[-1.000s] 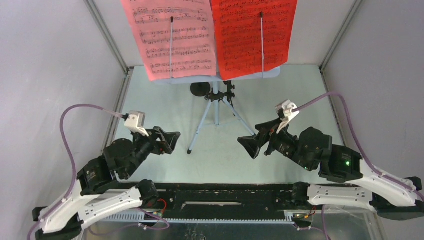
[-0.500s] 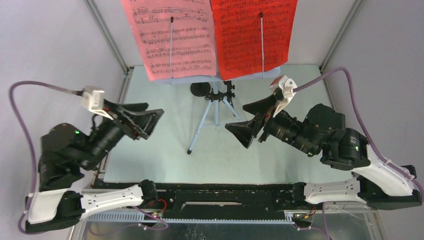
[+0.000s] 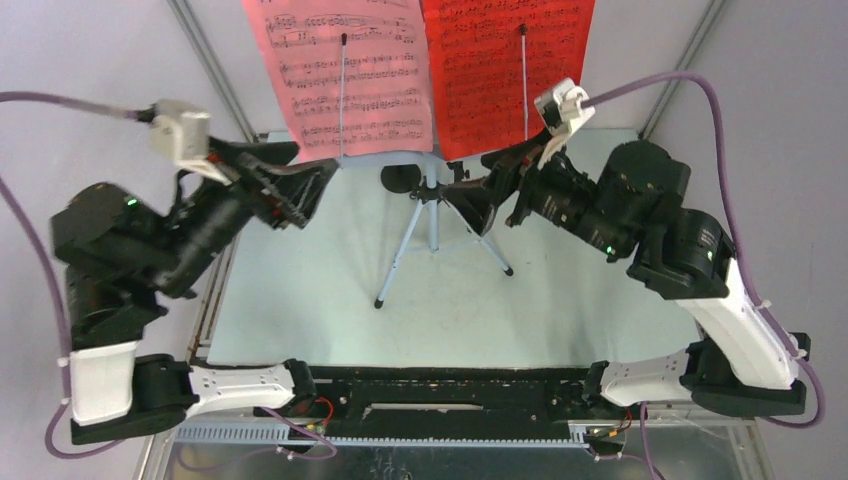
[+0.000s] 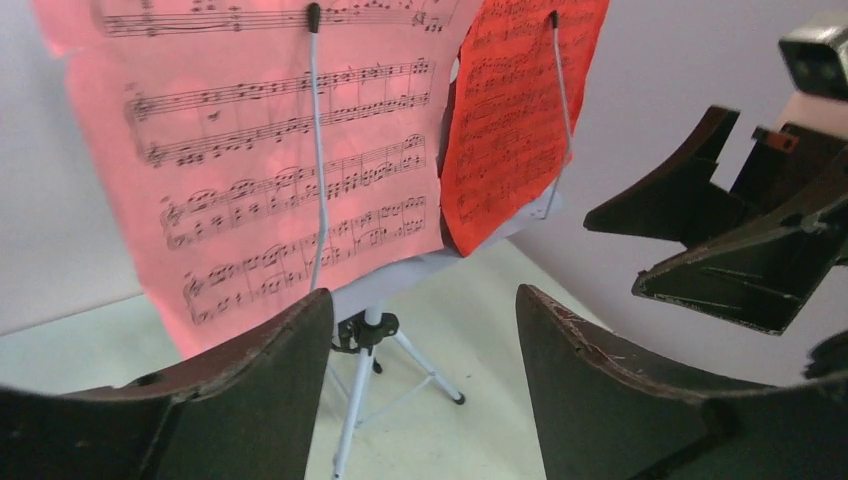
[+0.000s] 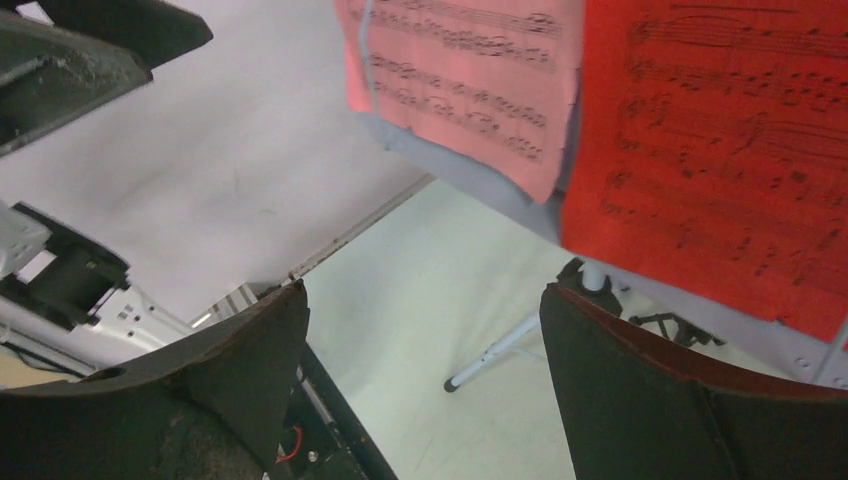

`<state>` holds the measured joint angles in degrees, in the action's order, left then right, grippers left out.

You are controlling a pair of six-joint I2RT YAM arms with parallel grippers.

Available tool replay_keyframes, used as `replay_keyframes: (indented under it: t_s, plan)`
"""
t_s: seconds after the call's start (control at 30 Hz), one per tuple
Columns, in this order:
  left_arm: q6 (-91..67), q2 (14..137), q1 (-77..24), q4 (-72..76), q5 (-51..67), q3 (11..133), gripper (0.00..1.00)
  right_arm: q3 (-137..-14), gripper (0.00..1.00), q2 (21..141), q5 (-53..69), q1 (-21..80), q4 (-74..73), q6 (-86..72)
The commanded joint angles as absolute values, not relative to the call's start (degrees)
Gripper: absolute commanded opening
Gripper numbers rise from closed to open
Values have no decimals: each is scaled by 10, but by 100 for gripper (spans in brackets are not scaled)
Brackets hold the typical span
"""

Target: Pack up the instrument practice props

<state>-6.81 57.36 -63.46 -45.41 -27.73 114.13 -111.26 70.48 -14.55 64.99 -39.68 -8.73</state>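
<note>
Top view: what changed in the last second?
Both grippers rose and swung forward toward the music stand: the left gripper now points at the bottom of the pink sheet, the right gripper is near the tripod, below the red sheet. Both open, holding nothing. Stand, sheets and tripod unmoved.

No words readable; notation on pink sheet (image 3: 345, 75), red sheet (image 3: 500, 70)

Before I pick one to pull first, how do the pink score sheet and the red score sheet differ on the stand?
Colour: the pink score sheet is pale, the red score sheet deep red. Place: from the top view the pink sits on the left half of the music desk, the red on the right. Print: notes stand out clearly on pink, less on red. Both stand upright, each pinned by a thin wire arm.
</note>
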Motion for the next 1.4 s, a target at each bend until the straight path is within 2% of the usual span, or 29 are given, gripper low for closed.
replay_keyframes:
  t_s: [0.0,0.23,0.43,0.67,0.87,1.1,1.37]
  plan:
    - [-46,630,-572,-480,-188,1173,72,-1157,92,726,-12,574,-428,-102]
    - [-53,655,-482,-484,-86,1222,68,-1193,93,746,60,532,-435,-95]
    - [-72,673,-428,-497,-30,1251,67,-1209,93,749,61,523,-434,-97]
    - [-121,682,-330,-486,109,1259,64,-1209,92,746,59,522,-431,-105]
    - [-158,689,-286,-464,199,1257,64,-1200,91,740,59,523,-430,-113]
    - [-184,704,-236,-446,233,1257,61,-1171,90,721,59,525,-415,-116]
    - [-168,715,-208,-447,216,1260,59,-1166,89,714,57,525,-418,-109]
